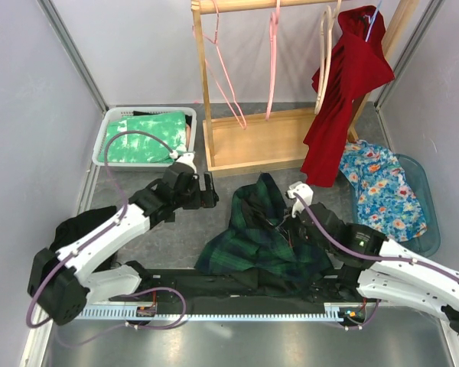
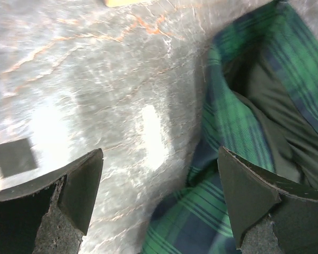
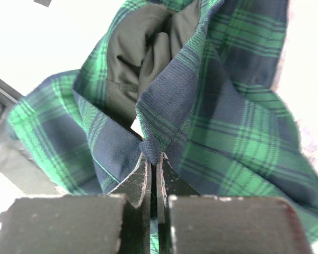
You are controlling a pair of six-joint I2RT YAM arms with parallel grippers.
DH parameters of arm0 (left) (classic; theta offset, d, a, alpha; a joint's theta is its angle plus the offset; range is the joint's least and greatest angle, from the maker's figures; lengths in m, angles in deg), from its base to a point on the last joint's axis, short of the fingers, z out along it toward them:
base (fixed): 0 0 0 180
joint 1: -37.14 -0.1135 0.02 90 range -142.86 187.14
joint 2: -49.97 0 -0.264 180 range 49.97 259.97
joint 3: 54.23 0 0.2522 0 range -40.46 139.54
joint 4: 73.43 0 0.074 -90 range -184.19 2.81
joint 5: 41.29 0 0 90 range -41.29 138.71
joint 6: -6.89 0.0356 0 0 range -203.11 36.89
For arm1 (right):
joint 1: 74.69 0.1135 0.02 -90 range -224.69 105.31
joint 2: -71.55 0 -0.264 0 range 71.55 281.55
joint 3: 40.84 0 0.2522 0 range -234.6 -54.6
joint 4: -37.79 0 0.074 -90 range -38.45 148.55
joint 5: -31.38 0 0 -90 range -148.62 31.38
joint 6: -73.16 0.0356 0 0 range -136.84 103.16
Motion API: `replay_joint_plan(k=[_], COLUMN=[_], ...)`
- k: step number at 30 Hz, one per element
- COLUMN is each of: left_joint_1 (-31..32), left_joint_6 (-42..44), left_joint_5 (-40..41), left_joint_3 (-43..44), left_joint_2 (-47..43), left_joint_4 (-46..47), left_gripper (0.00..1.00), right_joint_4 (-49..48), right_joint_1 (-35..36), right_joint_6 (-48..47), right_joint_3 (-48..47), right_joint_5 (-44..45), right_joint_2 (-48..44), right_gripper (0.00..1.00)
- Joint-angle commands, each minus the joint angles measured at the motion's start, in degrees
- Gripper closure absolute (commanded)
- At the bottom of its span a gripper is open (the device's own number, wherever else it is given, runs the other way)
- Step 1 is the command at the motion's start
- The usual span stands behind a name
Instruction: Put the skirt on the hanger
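now the skirt (image 1: 260, 229) lies crumpled on the worktop (image 1: 190, 238); right jaws pinch a fold, left jaws spread beside it. lift slowly so the left can catch the waistband.

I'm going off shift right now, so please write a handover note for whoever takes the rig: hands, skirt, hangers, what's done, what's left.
Left hand: open and empty, over bare table beside the plaid skirt.
Right hand: shut on a fold of the skirt.
Skirt: bunched on the table in front of the wooden rack.
Hangers: the pink hangers hang on the rack, none fetched.
Done: skirt gripped.
Left: fetch a hanger and put the skirt on it.
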Motion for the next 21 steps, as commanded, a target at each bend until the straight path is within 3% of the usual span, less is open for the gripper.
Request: replay_joint_plan(k=[1, 7, 18, 21], left_joint_1=[-0.3, -0.3, -0.21, -0.21], left_joint_6=[-0.31, -2.24, -4.71, -5.85], left_joint_5=[-6.55, -14.28, -25.44, -29.05], left_joint_3=[1.24, 2.12, 2.57, 2.04], left_joint_2=[6.51, 16.0, 29.72, 31.83], left_joint_4=[9.71, 20.87, 39.16, 42.77], left_gripper=[0.07, 0.09, 0.14, 0.27], right_joint_4=[2.87, 5.43, 8.76, 10.26], right_joint_1=[0.5, 0.59, 0.5, 0.5], right_joint_6=[9.9, 13.5, 14.57, 15.0], right_joint_3=[0.2, 1.69, 1.26, 0.91], right_joint_5=[0.8, -0.07, 0.45, 1.51], right_joint_2=[-1.7, 2.17, -2.75, -3.89], right_gripper=[1.0, 1.0, 1.0, 1.0])
